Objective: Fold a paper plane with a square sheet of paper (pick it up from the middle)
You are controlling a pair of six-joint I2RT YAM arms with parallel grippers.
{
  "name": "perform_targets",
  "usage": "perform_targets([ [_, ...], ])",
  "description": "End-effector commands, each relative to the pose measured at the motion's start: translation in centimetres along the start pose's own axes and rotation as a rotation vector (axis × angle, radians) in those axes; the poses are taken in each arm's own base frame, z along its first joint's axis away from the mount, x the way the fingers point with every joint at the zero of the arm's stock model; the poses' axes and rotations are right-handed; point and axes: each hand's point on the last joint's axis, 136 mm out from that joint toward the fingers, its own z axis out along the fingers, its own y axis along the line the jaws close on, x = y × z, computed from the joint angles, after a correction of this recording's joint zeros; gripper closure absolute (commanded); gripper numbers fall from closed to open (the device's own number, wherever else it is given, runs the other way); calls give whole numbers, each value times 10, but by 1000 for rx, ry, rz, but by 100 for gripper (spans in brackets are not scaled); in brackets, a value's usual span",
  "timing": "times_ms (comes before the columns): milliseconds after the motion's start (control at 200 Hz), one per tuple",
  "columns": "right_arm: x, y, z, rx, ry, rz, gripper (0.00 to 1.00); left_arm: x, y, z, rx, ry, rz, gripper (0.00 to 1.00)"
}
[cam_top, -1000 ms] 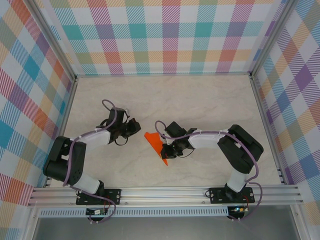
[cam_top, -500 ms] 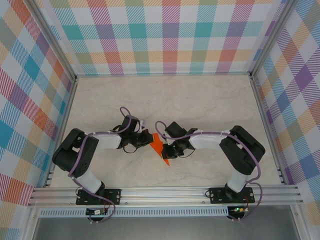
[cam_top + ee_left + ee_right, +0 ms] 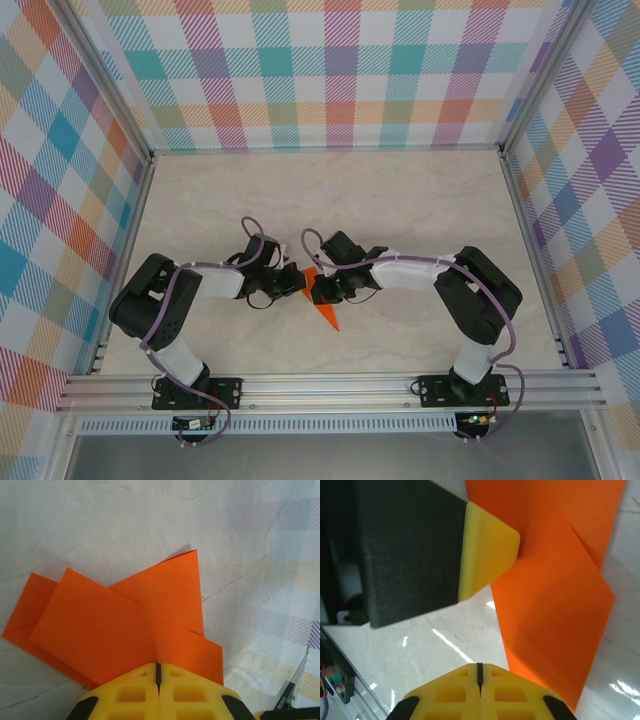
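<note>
The thin bright orange paper sheet (image 3: pixel 326 312) lies flat on the bench, a little near of the middle, between my two arms. It is already partly folded, with overlapping flaps and a sharp tip pointing toward the near edge. It is not yet a finished plane.

The left gripper (image 3: pixel 158 669) has its jaws pressed together, pinching nothing. In its own wrist view the tip sits on the sheet's edge, so I read it as pinning the paper down. The right gripper (image 3: pixel 480 669) also has its jaws pressed together. Its tip is over bare bench just beside the sheet's edge, facing the left arm's yellow finger (image 3: pixel 487 550).

I judge the step in hand to be setting a crease. To do it well I would keep the left tip planted as the anchor and draw the right tip along the fold line, not across it. I would use light, even pressure, because paper this thin will likely skid or buckle on the smooth surface. I would also check that the flap edges match before pressing hard, since a crooked crease would probably carry into every later fold.

I can make out no container. The sheet rests directly on the pale marbled bench (image 3: pixel 400 200), which is ringed by checked cloth walls (image 3: pixel 340 70).
</note>
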Motion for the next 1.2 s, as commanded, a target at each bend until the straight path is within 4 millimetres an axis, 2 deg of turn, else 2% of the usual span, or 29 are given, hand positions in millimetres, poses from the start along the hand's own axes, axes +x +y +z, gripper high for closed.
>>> perform_targets([
  [0, 8, -3, 10, 0, 48, -3, 100, 14, 40, 5, -143, 16, -26, 99],
  [110, 20, -8, 12, -4, 84, 2, 100, 16, 50, 5, -183, 12, -44, 99],
  [360, 65, -26, 5, 5, 167, 19, 100, 19, 70, 3, -261, -7, -77, 100],
  [495, 87, -34, -2, 10, 198, 31, 100, 19, 72, 3, -269, -11, -81, 100],
  [735, 108, -38, -13, 0, 222, 32, 100, 15, 66, 2, -261, -15, -72, 100],
  [855, 103, -36, -23, 16, 186, 16, 100, 9, 54, -2, -236, -18, -57, 98],
  [950, 85, -34, -37, 57, 87, 12, 100, 0, 34, -8, -197, -27, -33, 94],
  [1040, 63, -37, -52, 126, -23, 33, 93, -12, 6, -19, -148, -37, -9, 84],
  [1060, 59, -38, -55, 138, -45, 40, 90, -14, 0, -22, -140, -40, -5, 80],
  [1125, 45, -43, -65, 191, -117, 71, 72, -23, -17, -32, -126, -53, 8, 69],
  [1195, 34, -50, -74, 235, -174, 112, 58, -29, -29, -42, -127, -63, 12, 58],
])
